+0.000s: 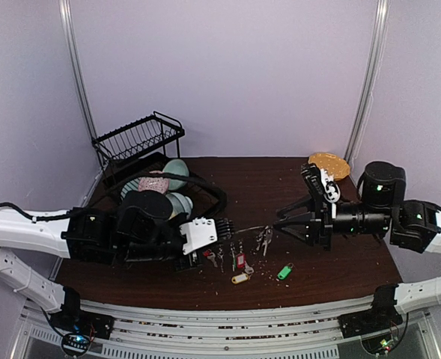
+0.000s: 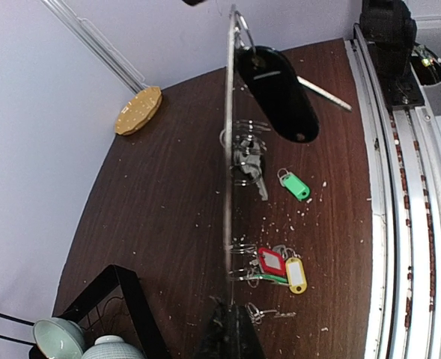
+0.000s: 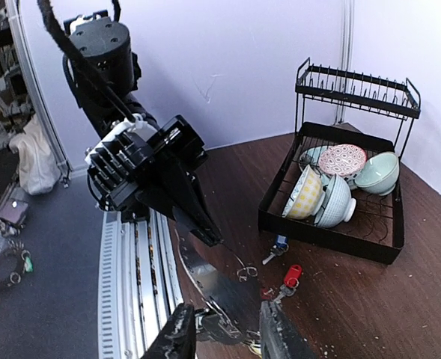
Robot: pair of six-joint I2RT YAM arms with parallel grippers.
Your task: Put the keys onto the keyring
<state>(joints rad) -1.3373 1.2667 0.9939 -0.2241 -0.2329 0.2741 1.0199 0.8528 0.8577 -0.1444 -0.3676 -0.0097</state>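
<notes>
The keyring point(image 1: 251, 226) hangs edge-on between both grippers, a thin line in the left wrist view point(image 2: 227, 149) and a flat shiny band in the right wrist view point(image 3: 220, 280). My left gripper point(image 1: 230, 229) point(image 2: 231, 307) is shut on its near end. My right gripper point(image 1: 278, 222) point(image 3: 227, 340) is closing around the far end. A bunch of keys point(image 1: 264, 238) point(image 2: 248, 161) hangs from the ring. Keys with red point(image 2: 271, 260), yellow point(image 2: 296, 275) and green point(image 2: 296, 186) tags are below by the table. A blue-tagged key point(image 3: 280, 243) lies near the rack.
A black dish rack point(image 1: 139, 142) point(image 3: 332, 187) with several bowls stands at the back left. A yellow-orange plate point(image 1: 329, 164) point(image 2: 138, 110) lies at the back right. Crumbs dot the brown table point(image 1: 265, 187). The metal rail point(image 2: 400, 224) runs along the near edge.
</notes>
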